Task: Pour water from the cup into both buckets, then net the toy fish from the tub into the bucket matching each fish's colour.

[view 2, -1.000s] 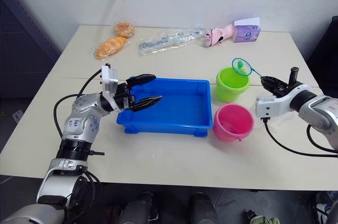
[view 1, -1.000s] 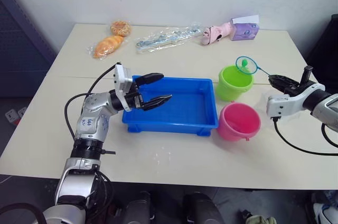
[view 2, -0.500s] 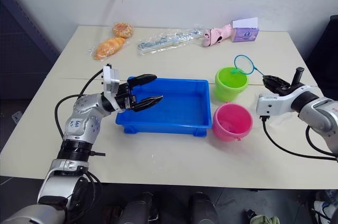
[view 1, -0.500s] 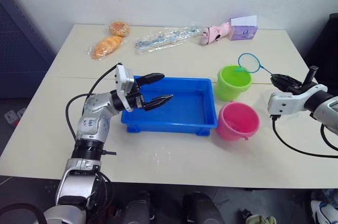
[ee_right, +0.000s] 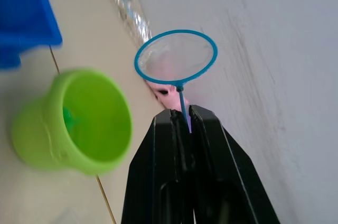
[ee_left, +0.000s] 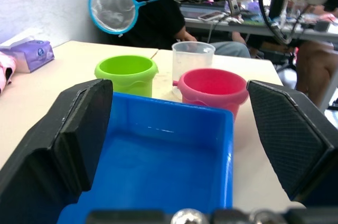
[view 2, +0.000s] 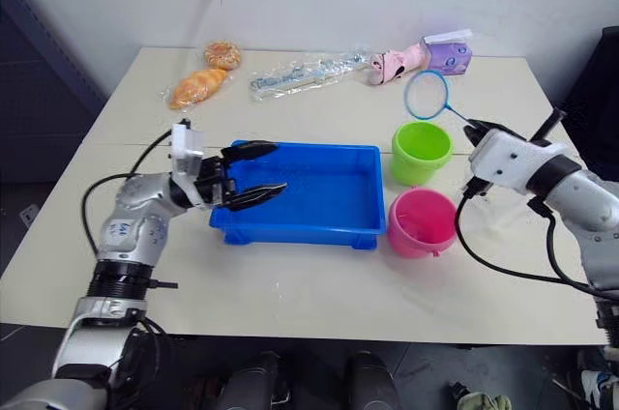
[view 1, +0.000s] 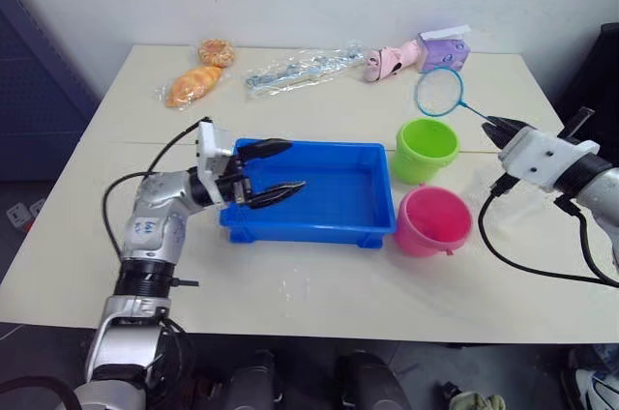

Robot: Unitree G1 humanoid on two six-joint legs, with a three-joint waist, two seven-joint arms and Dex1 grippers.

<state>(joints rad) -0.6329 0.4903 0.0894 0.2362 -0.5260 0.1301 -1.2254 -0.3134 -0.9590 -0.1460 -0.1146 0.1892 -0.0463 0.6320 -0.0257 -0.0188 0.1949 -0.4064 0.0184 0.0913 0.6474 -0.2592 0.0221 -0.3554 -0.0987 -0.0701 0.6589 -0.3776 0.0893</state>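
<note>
Right pincer [ee_right: 182, 123] is clamped on the net's [view 1: 440, 92] handle, hoop empty above the green bucket [view 1: 427, 148]. Left pincer [view 1: 274, 170] hangs spread over the tub [view 1: 377, 224]. Best swing away and lay the net down on the table gently.

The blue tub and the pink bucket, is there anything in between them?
No. The head views show only bare table between the blue tub and the pink bucket.
</note>
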